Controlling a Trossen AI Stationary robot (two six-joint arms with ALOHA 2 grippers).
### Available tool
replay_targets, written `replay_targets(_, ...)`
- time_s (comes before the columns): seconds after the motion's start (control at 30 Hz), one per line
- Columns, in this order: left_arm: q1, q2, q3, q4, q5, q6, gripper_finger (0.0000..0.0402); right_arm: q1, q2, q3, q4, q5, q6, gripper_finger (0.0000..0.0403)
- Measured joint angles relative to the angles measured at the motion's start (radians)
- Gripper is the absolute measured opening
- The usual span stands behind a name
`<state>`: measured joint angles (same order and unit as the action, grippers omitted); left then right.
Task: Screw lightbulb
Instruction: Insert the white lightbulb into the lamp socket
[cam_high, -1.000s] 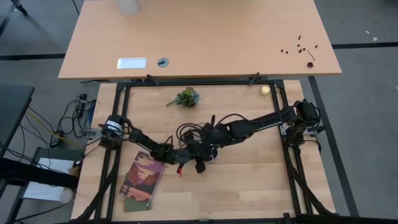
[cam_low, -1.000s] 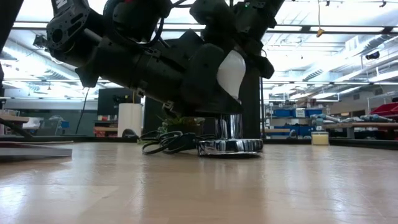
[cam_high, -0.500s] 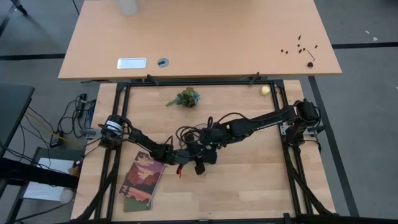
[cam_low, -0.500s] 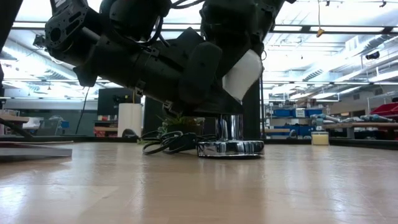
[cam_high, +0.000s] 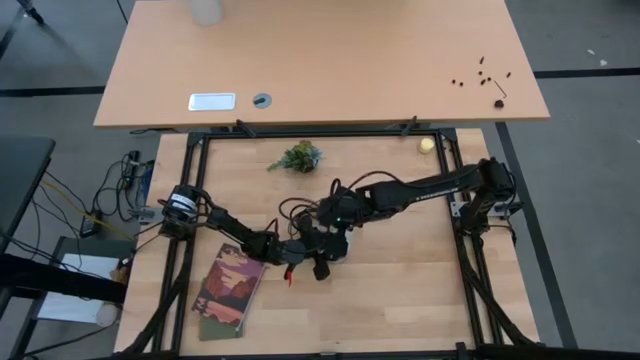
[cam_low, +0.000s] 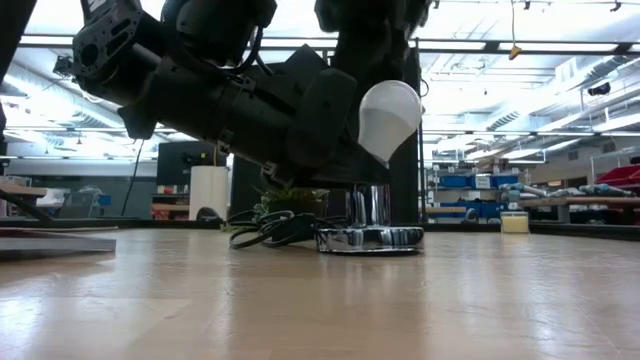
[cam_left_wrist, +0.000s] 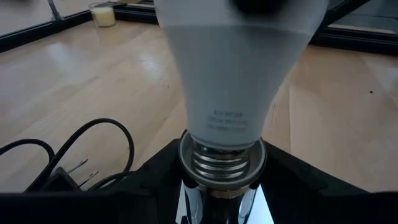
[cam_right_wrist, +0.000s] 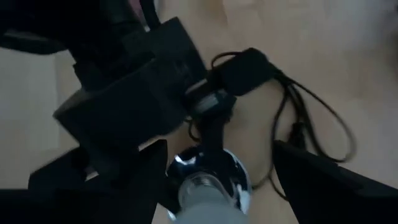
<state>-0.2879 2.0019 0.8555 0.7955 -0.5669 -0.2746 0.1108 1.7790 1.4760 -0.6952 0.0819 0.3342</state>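
The white lightbulb stands with its grey screw base in the chrome socket. The socket rises from a round silver disc that lies flat on the table. Some thread turns show above the socket's rim. My left gripper is shut on the socket just under the bulb. My right gripper hangs open above the bulb, one finger on either side and apart from it. In the high view my right gripper hides the bulb. The low view shows the upper part of the bulb. My left gripper pinches the socket's chrome neck between its two fingers, right below the bulb's screw base. The fingers come from the table's left, slanting a little downward. The socket stands upright, its disc on the table.
A black cord with its plug lies coiled on the table behind the socket. A book lies near the front left, a small plant at the back, and a pale yellow round object at the back right. Black frame rails edge the table.
My right gripper has rolled about its own line and risen off the lightbulb. In the low view its finger covered part of the bulb before; now the bulb's whole top shows. The bulb stays in the socket.
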Motion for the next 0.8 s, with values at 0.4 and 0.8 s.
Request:
replay_targets(0.4,-0.012,0.000,0.000,-0.012,-0.005,-0.005,0.0188,0.046,-0.005,0.165,-0.357,0.028,-0.206,0.0299)
replay_targets(0.8,-0.028,0.000,0.000,-0.015,-0.001,0.004,0.0188,0.122,-0.008,0.121,-0.373,0.166,-0.435,0.0298)
